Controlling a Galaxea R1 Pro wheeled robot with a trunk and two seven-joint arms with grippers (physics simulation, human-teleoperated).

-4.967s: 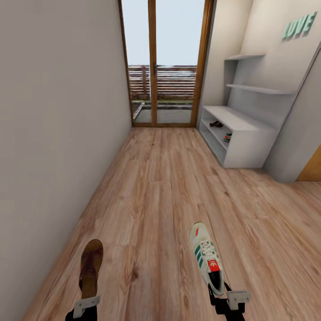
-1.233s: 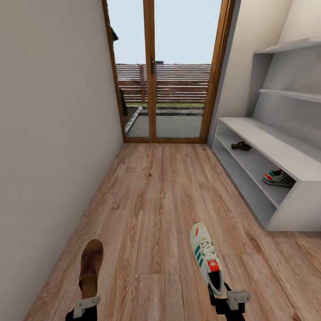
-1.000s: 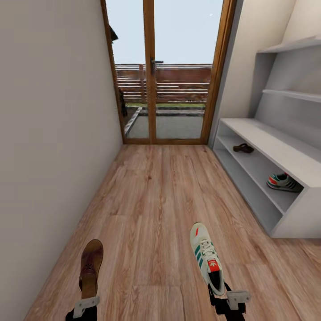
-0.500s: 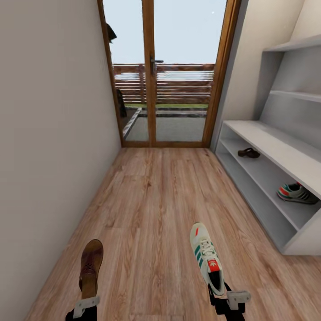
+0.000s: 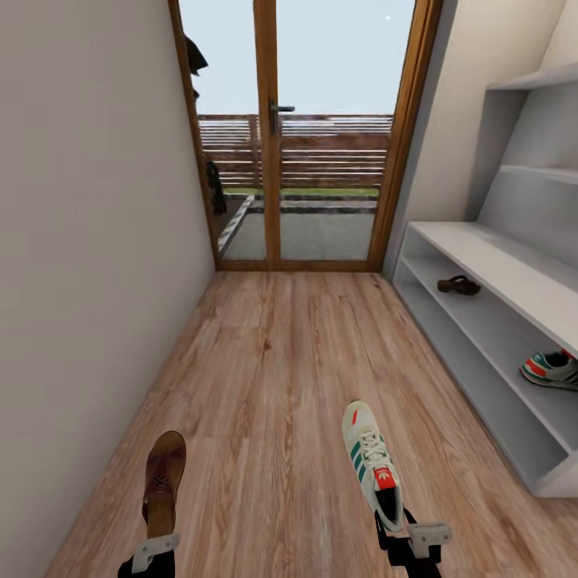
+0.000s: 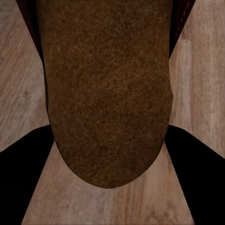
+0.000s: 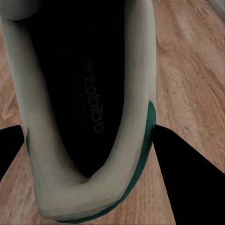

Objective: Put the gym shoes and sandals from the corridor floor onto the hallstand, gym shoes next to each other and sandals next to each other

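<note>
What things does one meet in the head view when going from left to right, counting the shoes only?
Sandal held by the left gripper → gym shoe held by the right gripper → sandal on the hallstand shelf → gym shoe on the hallstand shelf.

Count by kind:
- White low-top sneakers with green stripes: two, one (image 5: 372,464) above the wood-plank floor (image 5: 281,385), one (image 5: 551,368) in the pale grey rack's (image 5: 514,281) upper slot.
- Flat brown leather sandals: two, one (image 5: 164,480) above the floor, one (image 5: 458,284) in the upper slot.
</note>
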